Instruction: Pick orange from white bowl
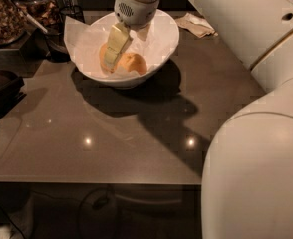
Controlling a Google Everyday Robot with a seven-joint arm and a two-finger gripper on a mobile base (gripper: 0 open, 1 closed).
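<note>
The white bowl (161,46), lined with white paper, stands at the back of the brown table. The orange (135,63) lies in it, right of centre, deep orange with a pale patch. A second orange-yellow fruit (102,51) lies left of it, mostly hidden behind my gripper. My gripper (113,51) reaches down into the bowl from above. Its cream tip is over the left fruit, just left of the orange. I cannot tell whether it touches either fruit.
A crumpled paper napkin (196,25) lies behind the bowl to the right. Snack containers (7,14) and a dark cup (57,41) stand at the back left. A dark tray (2,86) sits at the left edge. My white arm (256,148) fills the right side.
</note>
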